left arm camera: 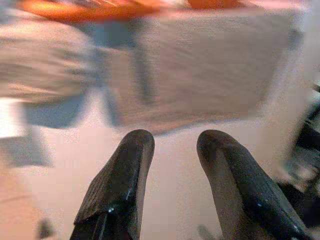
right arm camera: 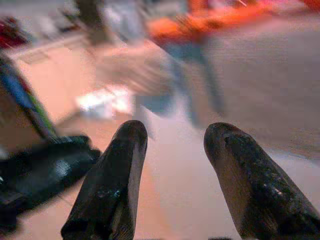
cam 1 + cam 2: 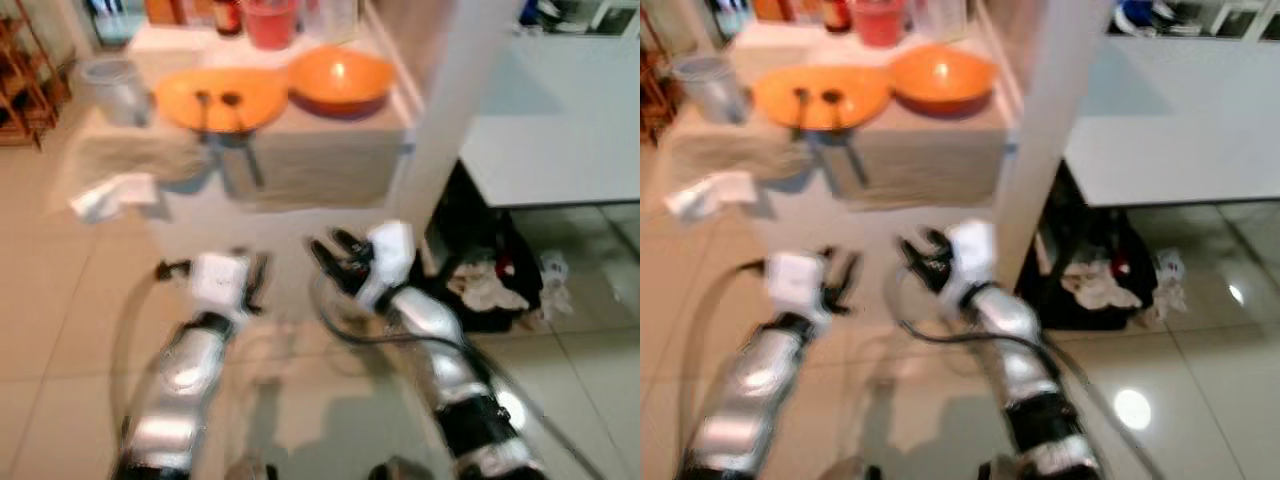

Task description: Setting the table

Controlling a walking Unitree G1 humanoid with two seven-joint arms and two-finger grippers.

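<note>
Approaching tabletop (image 3: 330, 150) with both arms low; left gripper (image 1: 175, 165) and right gripper (image 2: 172, 160) released, empty. Advice: halt, steady view, then reach orange plate (image 3: 220, 98).

One orange plate (image 3: 222, 97) on the desk (image 3: 330, 150). One orange bowl (image 3: 340, 78) beside the plate. Two spoons (image 3: 203, 108) lying across the plate, handles over its near rim. One grey cup (image 3: 115, 88) at the left end. One red cup (image 3: 270, 22) at the back, with a dark bottle (image 3: 227, 15) next to it. One white paper scrap (image 3: 112, 193) on the floor. One white pillar (image 3: 455, 100). Two silver arms, each ending in one tool: left tool (image 1: 172, 180), right tool (image 2: 172, 172). Two black fingers (image 1: 120, 185) per tool, four in all, each pair spread apart with nothing between.
</note>
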